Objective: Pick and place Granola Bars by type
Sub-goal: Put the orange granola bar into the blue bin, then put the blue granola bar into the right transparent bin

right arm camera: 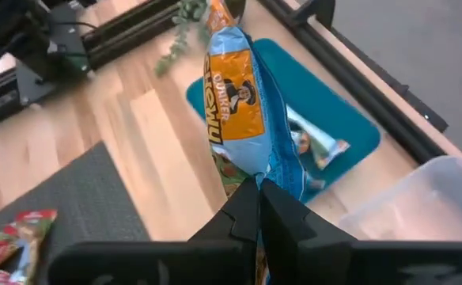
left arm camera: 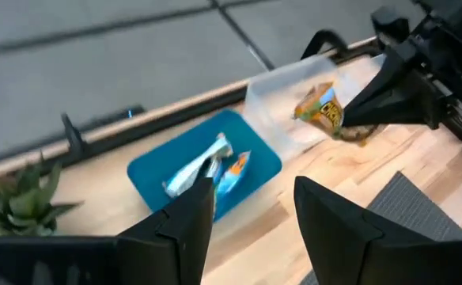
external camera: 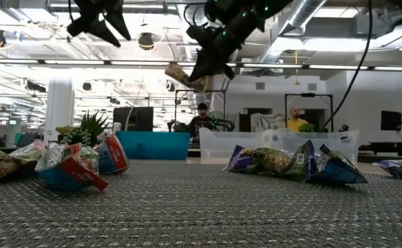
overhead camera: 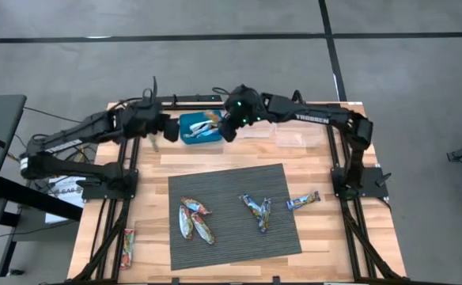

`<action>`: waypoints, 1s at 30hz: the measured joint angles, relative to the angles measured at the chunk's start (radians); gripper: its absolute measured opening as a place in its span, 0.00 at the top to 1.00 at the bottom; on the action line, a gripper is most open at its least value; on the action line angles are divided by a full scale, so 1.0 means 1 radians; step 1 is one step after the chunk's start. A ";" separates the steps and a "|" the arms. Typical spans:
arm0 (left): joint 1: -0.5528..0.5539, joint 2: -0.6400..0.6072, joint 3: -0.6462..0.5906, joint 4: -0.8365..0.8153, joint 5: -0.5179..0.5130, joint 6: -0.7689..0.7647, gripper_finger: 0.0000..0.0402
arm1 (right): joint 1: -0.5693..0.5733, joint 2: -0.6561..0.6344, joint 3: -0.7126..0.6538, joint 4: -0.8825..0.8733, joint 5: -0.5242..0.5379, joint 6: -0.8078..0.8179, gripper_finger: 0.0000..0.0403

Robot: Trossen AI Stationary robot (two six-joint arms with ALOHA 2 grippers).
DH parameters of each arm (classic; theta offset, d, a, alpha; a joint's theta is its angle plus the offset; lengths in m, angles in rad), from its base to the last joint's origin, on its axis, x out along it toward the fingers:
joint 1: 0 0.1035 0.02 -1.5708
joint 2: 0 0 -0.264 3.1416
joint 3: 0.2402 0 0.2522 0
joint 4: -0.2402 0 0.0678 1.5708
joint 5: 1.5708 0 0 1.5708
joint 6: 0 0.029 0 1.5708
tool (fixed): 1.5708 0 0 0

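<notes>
My right gripper is shut on a blue-and-orange granola bar and hovers over the blue tray at the table's far edge. Three bars lie in that tray. My left gripper is open and empty, raised just left of the tray. On the dark mat rest a cluster of reddish bars and two bluish bars. One more bar lies on the wood right of the mat, another on the wood left of it. My right gripper pinches the bar between its two shut fingers at one end of the wrapper. The fingers slant down from the table's right side. The bar is lifted clear and sticks out past the fingertips toward the left, above the blue tray.
Two clear plastic containers stand right of the blue tray along the far edge. A small green plant sits left of the tray. Arm frames run down both table sides. People sit in the room beyond.
</notes>
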 joint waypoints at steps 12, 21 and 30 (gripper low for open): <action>0.171 0.114 0.000 -0.045 0.317 0.012 0.58 | -0.042 0.187 0.178 -0.057 -0.085 -0.058 0.99; 0.169 0.111 0.000 -0.045 0.316 0.010 0.58 | -0.059 0.208 0.200 -0.046 -0.083 -0.074 0.81; 0.168 0.112 0.000 -0.043 0.365 0.040 0.58 | -0.056 0.168 0.200 -0.110 -0.083 -0.122 0.62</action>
